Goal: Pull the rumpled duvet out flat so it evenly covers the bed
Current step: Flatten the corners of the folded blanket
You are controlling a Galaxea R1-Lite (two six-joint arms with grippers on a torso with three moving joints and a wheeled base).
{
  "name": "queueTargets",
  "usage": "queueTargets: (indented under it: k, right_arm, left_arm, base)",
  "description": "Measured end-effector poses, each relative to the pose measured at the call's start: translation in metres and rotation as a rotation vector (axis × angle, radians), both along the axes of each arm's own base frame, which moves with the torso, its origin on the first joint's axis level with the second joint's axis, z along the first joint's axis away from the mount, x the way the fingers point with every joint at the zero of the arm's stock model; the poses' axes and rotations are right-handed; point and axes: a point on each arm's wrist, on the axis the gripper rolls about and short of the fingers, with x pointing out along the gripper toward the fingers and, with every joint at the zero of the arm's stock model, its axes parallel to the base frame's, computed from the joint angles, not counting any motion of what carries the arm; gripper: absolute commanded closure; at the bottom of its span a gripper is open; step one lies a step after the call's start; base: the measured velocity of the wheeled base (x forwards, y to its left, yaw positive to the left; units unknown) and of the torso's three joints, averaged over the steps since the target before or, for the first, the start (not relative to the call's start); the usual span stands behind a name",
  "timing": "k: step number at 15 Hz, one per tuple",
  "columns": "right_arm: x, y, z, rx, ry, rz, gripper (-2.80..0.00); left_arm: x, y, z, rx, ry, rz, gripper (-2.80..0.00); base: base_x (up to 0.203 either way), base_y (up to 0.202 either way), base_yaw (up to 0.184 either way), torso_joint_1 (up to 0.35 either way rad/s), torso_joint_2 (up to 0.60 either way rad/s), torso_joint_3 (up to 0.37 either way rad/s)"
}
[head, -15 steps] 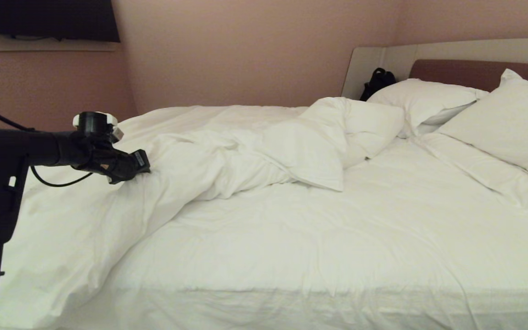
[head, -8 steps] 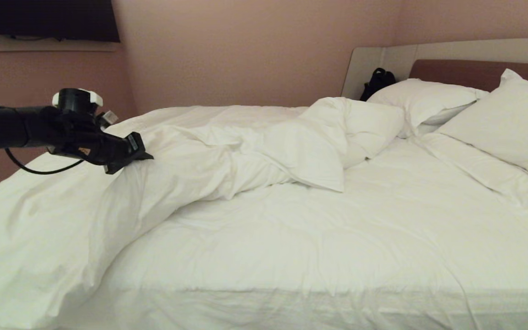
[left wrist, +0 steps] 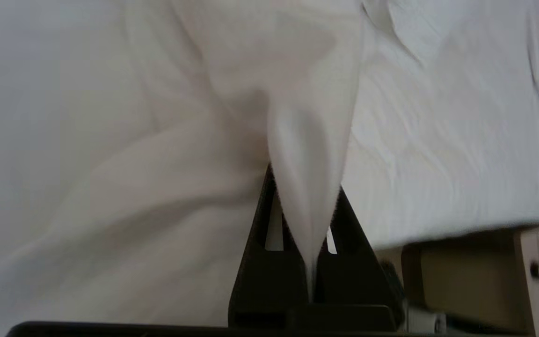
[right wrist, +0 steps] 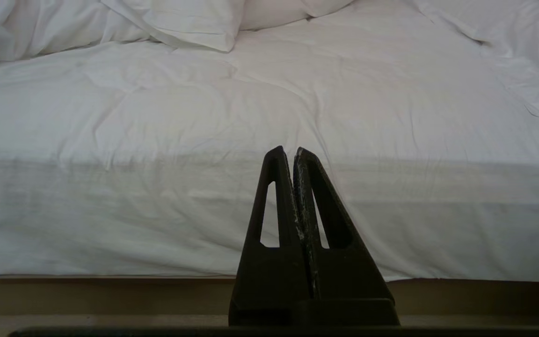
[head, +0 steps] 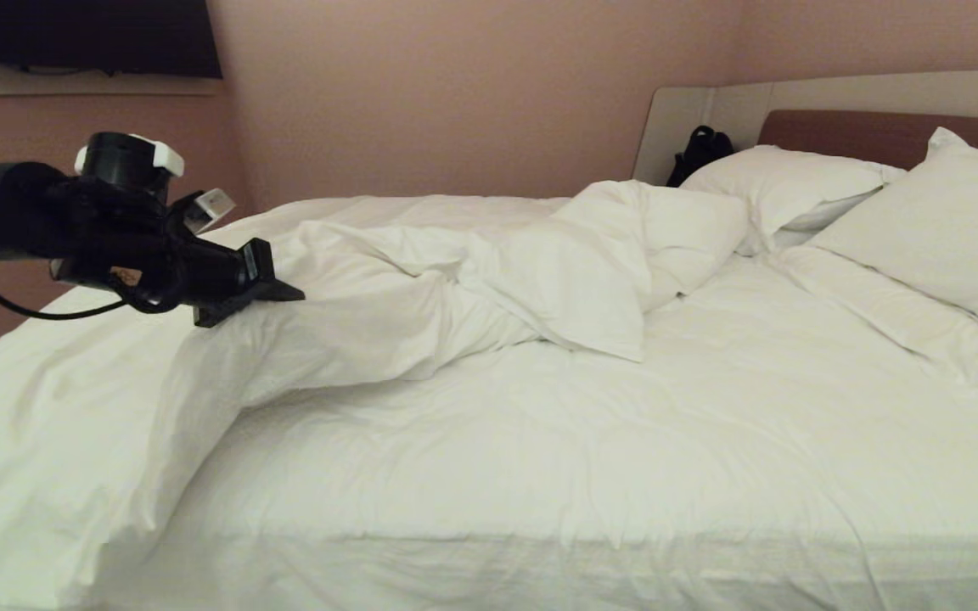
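Pink-walled room (head: 455, 93); wrist-view duvet (left wrist: 307, 140) pinch

Dim, warm indoor light leaves soft shadows under the duvet's (head: 421, 288) folds, and the left wrist view is smeared by motion blur.

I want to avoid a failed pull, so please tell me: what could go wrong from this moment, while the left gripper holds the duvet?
1. The left gripper pinches only a thin fold of the duvet; the fabric might slip out under tension.
2. The duvet is still bunched toward the pillows, so pulling from one point may drag it crooked rather than flat across the bed.
3. The right gripper is shut and holds nothing, so the other side gets no help.
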Motion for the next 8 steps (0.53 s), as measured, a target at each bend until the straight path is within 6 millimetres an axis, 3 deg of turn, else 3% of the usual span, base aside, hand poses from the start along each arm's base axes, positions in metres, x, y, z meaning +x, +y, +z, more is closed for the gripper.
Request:
queueTargets:
  k: [4, 8]
  right_arm:
    - [0.0, 0.0, 0.0, 0.0, 0.0, -0.001, 0.0]
    - [0.0, 0.0, 0.0, 0.0, 0.0, 0.0, 0.0]
  left_arm:
    - [-0.05, -0.029, 0.003, 0.026, 0.007, -0.112, 0.0]
    - [-0.107, -0.035, -0.005, 0.061, 0.027, -0.174, 0.0]
  base:
    - [0.0, 0.0, 0.0, 0.0, 0.0, 0.0]
    - [0.0, 0.0, 0.0, 0.0, 0.0, 0.0]
